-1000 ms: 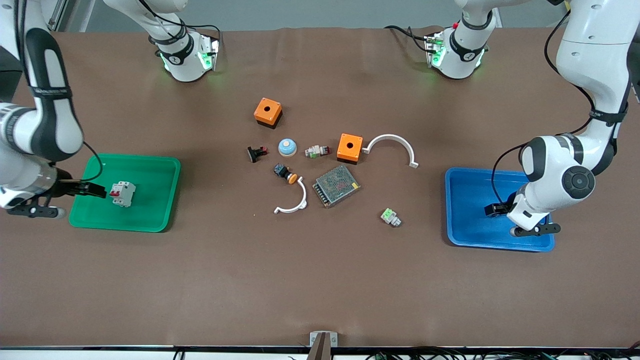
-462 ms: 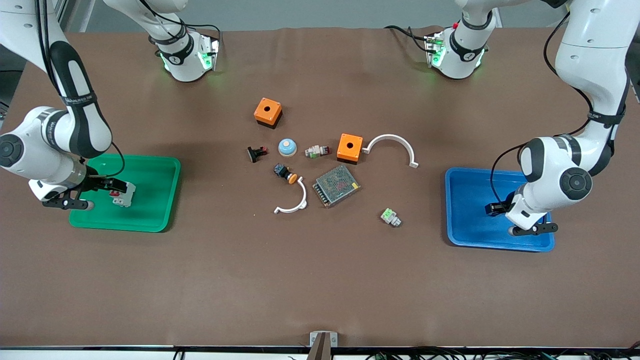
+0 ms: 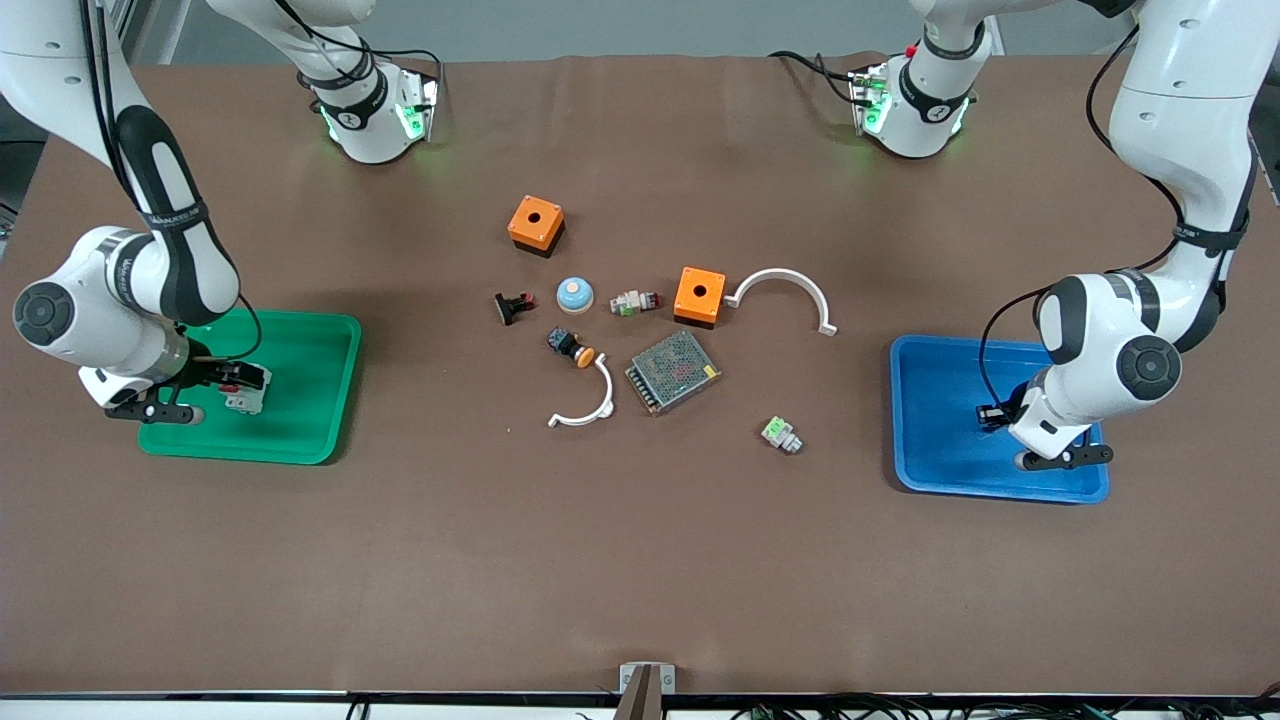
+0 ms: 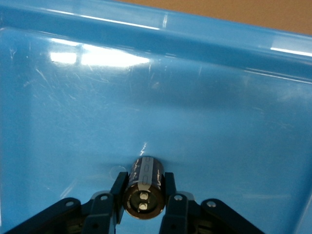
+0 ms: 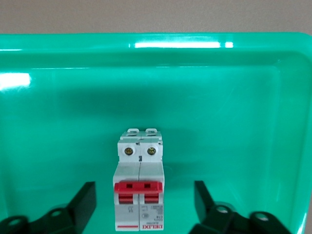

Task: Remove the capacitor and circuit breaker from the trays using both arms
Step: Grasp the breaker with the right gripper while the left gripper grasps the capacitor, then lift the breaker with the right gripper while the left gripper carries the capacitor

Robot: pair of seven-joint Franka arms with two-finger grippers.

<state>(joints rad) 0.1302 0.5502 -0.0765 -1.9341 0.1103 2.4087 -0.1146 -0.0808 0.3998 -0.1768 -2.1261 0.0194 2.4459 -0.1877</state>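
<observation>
I see my left gripper (image 4: 142, 207) clamped across the capacitor (image 4: 144, 187) lying in the blue tray (image 4: 204, 39), while my right gripper's (image 5: 145, 204) open fingers (image 5: 84, 202) straddle the breaker (image 5: 139, 187), untouched, in the green tray (image 5: 156, 41).

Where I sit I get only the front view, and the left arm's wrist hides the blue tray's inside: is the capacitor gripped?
Observer: Yes. The left gripper is shut on the capacitor, which lies on its side on the blue tray.
Operator: And the right one?
Observer: The right gripper is open, one finger each side of the circuit breaker in the green tray, with gaps on both sides.
</observation>
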